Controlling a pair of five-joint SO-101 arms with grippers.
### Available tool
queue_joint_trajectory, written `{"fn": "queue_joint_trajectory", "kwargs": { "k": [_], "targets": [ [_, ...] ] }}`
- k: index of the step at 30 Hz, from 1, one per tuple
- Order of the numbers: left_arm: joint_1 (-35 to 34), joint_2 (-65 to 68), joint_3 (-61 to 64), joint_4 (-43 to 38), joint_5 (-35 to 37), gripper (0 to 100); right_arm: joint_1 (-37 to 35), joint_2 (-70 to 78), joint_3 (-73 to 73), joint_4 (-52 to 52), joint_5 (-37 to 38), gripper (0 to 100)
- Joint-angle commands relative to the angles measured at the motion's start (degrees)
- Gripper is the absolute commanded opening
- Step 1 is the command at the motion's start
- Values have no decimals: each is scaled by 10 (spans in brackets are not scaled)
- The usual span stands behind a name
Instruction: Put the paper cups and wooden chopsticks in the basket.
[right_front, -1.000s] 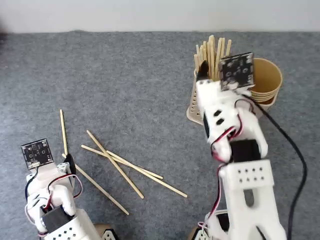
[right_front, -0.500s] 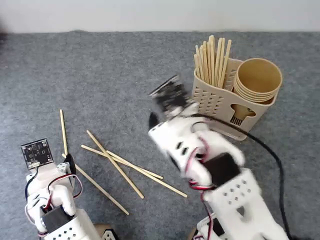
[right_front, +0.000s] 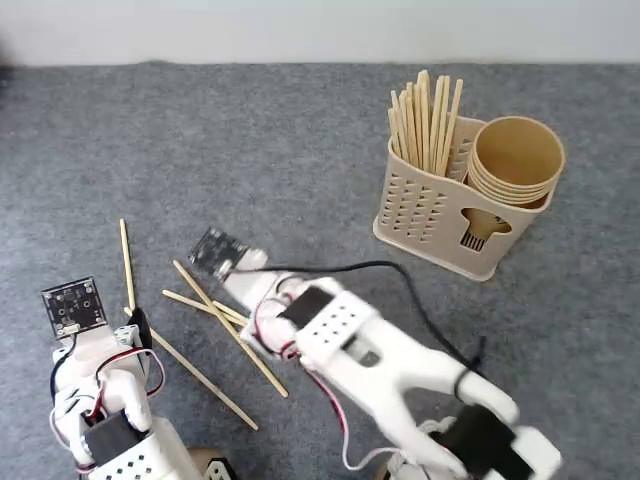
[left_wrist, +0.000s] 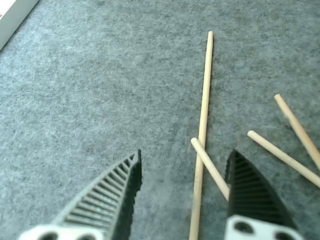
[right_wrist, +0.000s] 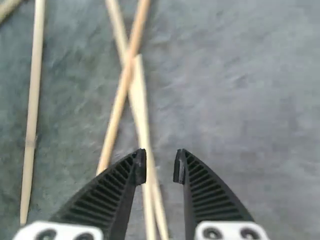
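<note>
The beige slotted basket stands at the back right, with a bundle of wooden chopsticks upright in one side and stacked paper cups in the other. Several loose chopsticks lie crossed on the grey carpet at the front left. My right gripper hovers low over two crossed chopsticks, its fingers a narrow gap apart with nothing between them. My left gripper stands wide open at the front left, over a long chopstick and the end of a second one.
The right arm stretches across the front of the table towards the loose sticks. One chopstick lies at the far left beside the left arm. Bare carpet lies between the sticks and the basket.
The right arm has swung from above the basket down and left to the loose chopsticks. The left arm has stayed still.
</note>
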Motion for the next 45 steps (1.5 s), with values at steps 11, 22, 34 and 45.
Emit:
{"fn": "queue_joint_trajectory", "kwargs": {
  "k": [11, 22, 34, 45],
  "targets": [
    [-2, -9, -2, -8, 2, 261, -16, 146, -110, 15, 6, 98],
    [-2, -9, -2, -8, 2, 261, 5, 180, -149, 59, 76, 9],
    [-2, -9, -2, -8, 2, 261, 22, 21, -151, 151, 82, 9],
    [-1, -9, -2, -8, 2, 261, 100, -269, -152, 198, 116, 9]
  ]
}}
